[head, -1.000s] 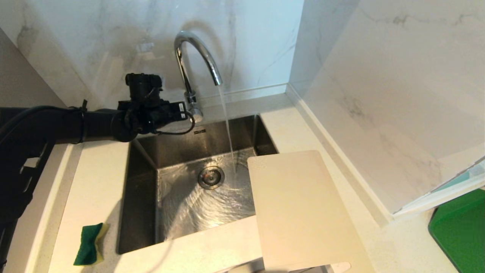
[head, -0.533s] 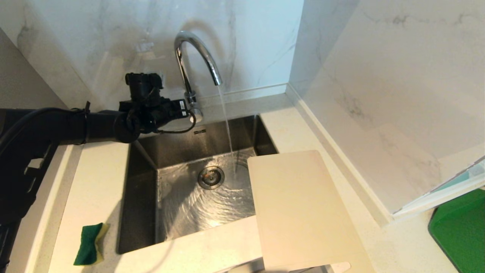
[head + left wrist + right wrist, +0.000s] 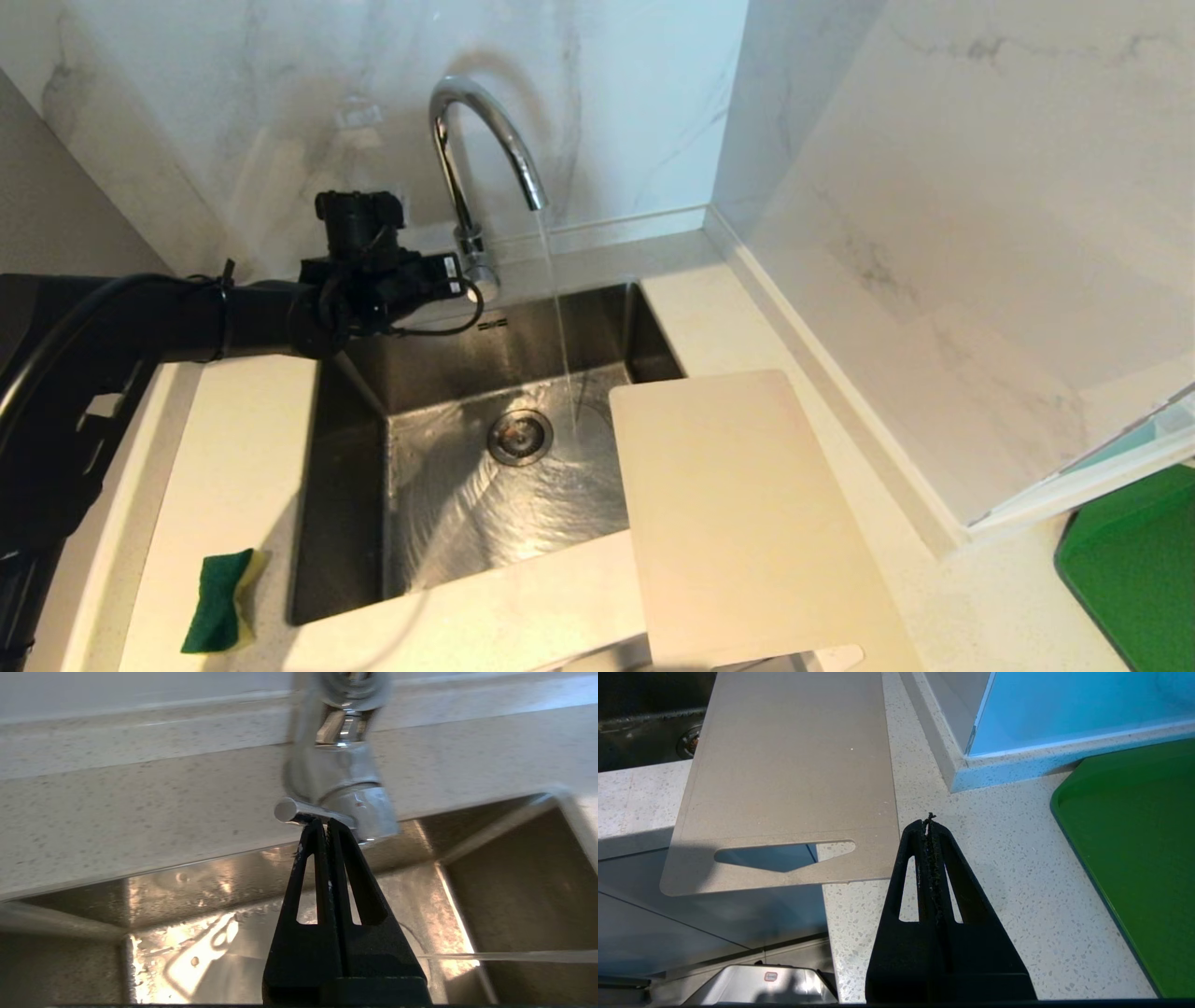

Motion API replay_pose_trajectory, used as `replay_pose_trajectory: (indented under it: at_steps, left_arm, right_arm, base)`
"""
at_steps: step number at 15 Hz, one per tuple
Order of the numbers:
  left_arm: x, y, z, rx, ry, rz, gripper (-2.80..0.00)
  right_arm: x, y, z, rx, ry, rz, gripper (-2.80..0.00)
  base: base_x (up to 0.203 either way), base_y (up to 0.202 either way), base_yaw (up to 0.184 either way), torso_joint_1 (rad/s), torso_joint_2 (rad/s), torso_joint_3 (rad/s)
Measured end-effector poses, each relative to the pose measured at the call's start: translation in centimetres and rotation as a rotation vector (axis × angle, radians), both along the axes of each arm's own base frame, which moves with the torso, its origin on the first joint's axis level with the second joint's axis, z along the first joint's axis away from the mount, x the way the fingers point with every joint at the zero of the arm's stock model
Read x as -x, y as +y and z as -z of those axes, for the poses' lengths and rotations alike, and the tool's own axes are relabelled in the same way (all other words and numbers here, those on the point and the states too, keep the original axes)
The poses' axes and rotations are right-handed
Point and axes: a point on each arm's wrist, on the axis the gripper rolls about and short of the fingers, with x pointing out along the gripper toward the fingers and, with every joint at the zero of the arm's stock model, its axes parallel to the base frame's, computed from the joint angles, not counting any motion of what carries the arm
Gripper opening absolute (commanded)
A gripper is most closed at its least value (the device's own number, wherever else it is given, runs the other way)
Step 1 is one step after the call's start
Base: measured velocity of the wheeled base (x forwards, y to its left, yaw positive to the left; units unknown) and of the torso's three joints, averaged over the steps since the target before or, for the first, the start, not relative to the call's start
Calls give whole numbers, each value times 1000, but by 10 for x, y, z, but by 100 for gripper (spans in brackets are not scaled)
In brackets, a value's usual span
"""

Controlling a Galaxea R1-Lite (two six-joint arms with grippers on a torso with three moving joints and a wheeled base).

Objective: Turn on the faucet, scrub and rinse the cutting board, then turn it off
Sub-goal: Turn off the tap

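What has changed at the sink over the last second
The water stream from the faucet has thinned. The left gripper, shut, stays at the lever, its arm barely shifted. Cutting board, sponge and right gripper are unchanged.

— What sort of place is this?

— A kitchen, by every sign. A stainless steel sink [image 3: 485, 485] is set into a pale speckled countertop [image 3: 233, 448], with a round drain [image 3: 520, 436] in its floor.

— And behind it?

— White marble-look wall panels [image 3: 607, 103] meet in a corner, and a chrome gooseneck faucet [image 3: 476, 149] stands at the sink's back edge, with water [image 3: 558, 317] running from its spout.

— Anything of kitchen work lying about?

— A beige cutting board [image 3: 738, 513] rests partly over the sink's right edge, a green and yellow sponge [image 3: 219, 600] lies on the counter to the left, and a green tray [image 3: 1139, 858] sits on the counter at far right.
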Motion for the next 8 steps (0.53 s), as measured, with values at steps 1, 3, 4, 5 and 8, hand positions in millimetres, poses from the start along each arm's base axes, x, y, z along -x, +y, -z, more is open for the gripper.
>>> replay_pose_trajectory:
  at_steps: [1,3,4,5,8]
  left_arm:
    - [-1,1,2,-2,0,-2,-280]
    - [-3,1,1,0,-29,-3,-280]
    - [-3,1,1,1,-34,-3,-280]
    - [-3,1,0,1,-35,0,-280]
    - [2,-1,-8,7,-48,7,-280]
  right_arm:
    - [0,0,0,0,0,0,-280]
    - [0,0,0,0,1,0,-280]
    - [0,0,0,0,1,0,-280]
    - [0,0,0,-1,0,0,-280]
    - [0,0,0,0,0,0,-280]
  base:
    - [0,0,0,0,0,0]
    - [0,0,0,0,0,0]
    - [0,0,0,0,0,0]
    - [0,0,0,0,0,0]
    - [0,0,0,0,0,0]
